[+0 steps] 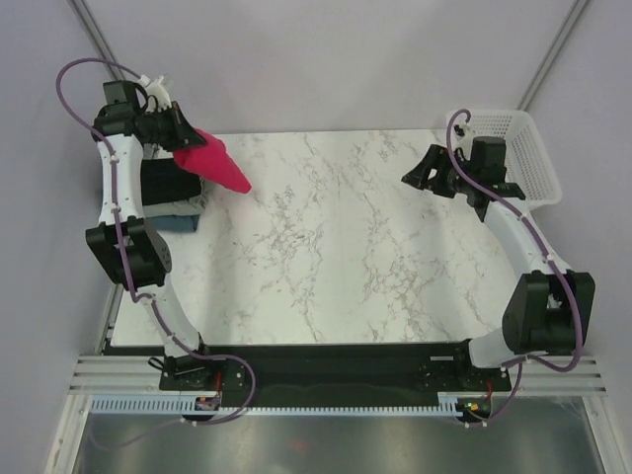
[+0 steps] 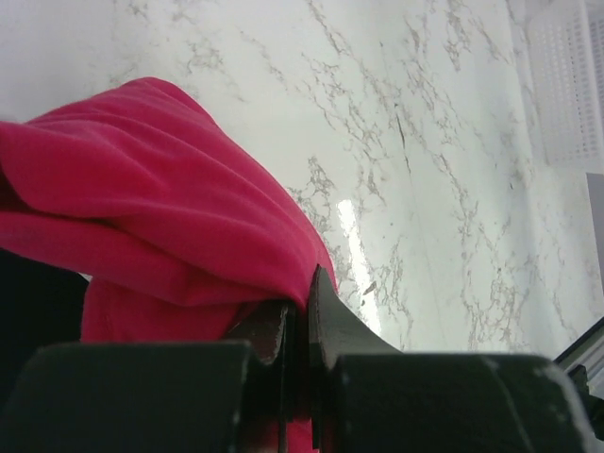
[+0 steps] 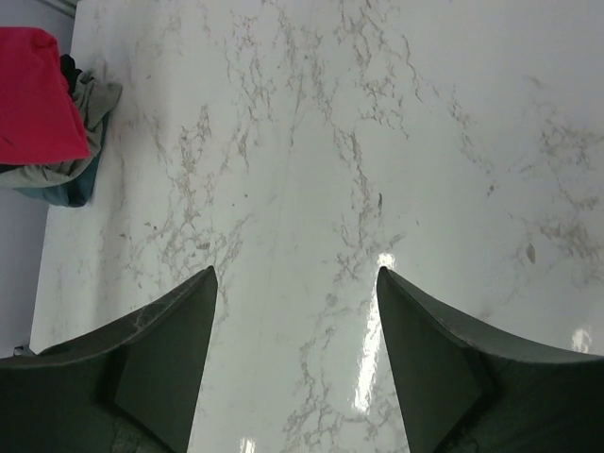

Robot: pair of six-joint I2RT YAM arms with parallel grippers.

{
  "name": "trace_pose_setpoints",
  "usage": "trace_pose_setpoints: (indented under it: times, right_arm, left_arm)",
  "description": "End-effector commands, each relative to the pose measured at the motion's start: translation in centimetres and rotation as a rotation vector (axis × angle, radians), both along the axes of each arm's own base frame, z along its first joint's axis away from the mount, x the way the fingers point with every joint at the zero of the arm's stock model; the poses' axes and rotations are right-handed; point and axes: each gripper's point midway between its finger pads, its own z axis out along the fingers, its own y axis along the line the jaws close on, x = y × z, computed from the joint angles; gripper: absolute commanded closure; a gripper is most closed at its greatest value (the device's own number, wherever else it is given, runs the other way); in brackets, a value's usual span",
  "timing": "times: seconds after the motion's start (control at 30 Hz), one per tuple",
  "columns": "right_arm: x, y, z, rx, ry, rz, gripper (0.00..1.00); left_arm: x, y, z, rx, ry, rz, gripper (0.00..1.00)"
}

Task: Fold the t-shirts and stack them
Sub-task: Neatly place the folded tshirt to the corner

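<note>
The left gripper (image 2: 300,316) is clamped shut on the bunched crimson-red cloth t-shirt (image 2: 160,189), held above the folded black, grey and blue shirt stack (image 1: 170,188) at the white marble table (image 1: 346,227)'s far-left corner, so it could be dropped crumpled or off-edge, while the right gripper (image 3: 297,274) is spread, empty.

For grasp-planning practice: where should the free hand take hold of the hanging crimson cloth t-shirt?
Probably the drooping tip of the crimson cloth t-shirt, coming from the right: the left hand pinches its other end, and the open right hand is on that side.
</note>
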Motion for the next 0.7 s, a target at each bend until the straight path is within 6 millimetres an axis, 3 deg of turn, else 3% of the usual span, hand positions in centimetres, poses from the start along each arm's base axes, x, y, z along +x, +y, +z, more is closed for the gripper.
trace_pose_setpoints:
  times: [0.0, 0.17, 0.3, 0.57, 0.67]
  right_arm:
    - [-1.6, -1.9, 1.4, -0.017, -0.053, -0.049, 0.23]
    - [-3.3, -3.3, 1.4, 0.016, -0.053, -0.098, 0.23]
    - [-4.4, -4.0, 0.8, 0.025, -0.042, -0.122, 0.23]
    - [-6.0, -5.1, 0.1, 0.061, -0.027, -0.173, 0.23]
    - [-6.4, -5.4, -0.4, 0.062, -0.019, -0.185, 0.23]
  left_arm:
    - [-0.8, 2.2, 3.9, 0.063, -0.089, -0.002, 0.98]
    - [-0.4, 5.1, 4.4, 0.084, -0.096, 0.038, 0.98]
    - [-0.3, 6.0, 4.9, 0.145, -0.11, 0.036, 0.98]
    - [-0.9, 9.8, -0.8, 0.379, 0.048, 0.018, 0.98]
    - [-1.3, 11.4, -1.6, 0.465, 0.081, 0.042, 0.98]
